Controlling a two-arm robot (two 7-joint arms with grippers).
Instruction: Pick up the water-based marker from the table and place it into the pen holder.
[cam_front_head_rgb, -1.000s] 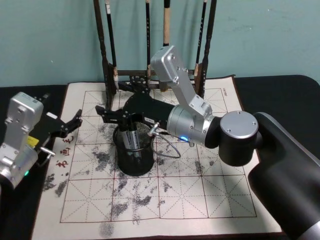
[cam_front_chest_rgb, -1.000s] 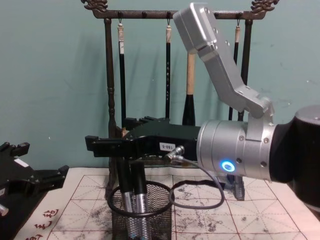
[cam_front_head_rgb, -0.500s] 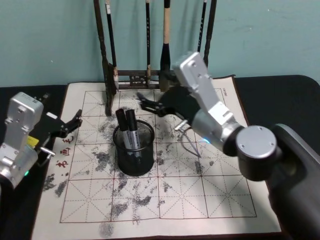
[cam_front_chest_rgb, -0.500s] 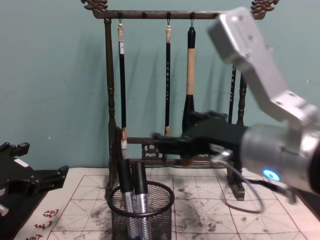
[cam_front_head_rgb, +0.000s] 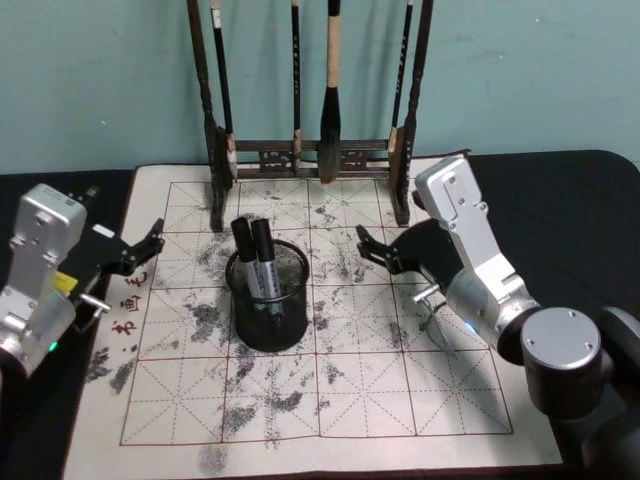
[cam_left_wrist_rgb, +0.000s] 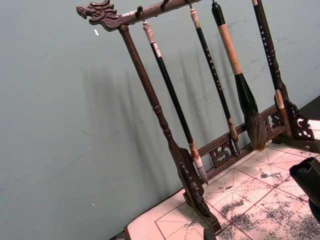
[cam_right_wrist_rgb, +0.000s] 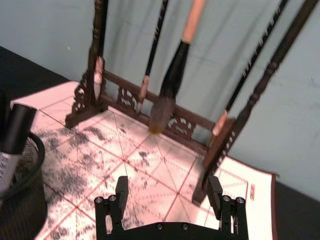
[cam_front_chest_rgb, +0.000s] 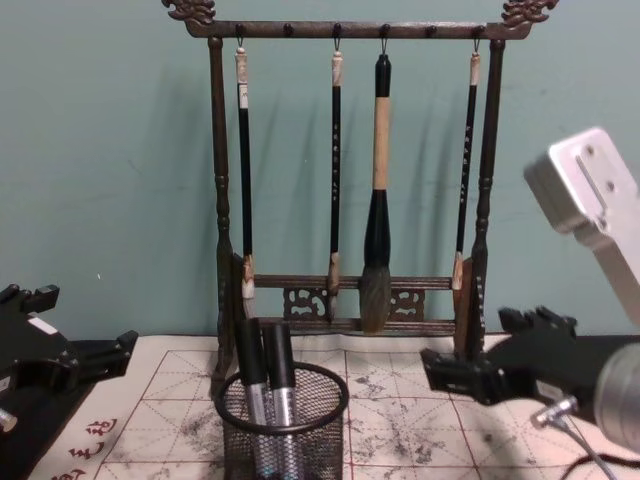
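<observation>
**Markers seated in the pen holder; my right fingers released and clear of it.**
On the counter (cam_front_head_rgb: 560, 190), the mat carries the brush rack (cam_front_head_rgb: 310, 150) along its far edge, with the pen holder (cam_front_head_rgb: 266, 295) left of centre, placed within reach. Two markers (cam_front_head_rgb: 255, 258) stand inside it, caps up, leaning on the rim. My right gripper (cam_front_head_rgb: 372, 250) hangs beside the holder, fingers spread and empty; my left gripper (cam_front_head_rgb: 135, 252) idles at the mat's left edge, fingers parted.

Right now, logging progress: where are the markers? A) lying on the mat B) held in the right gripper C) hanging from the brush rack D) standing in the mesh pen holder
D: two markers stand in the pen holder, and the right gripper is open and empty beside it.
</observation>
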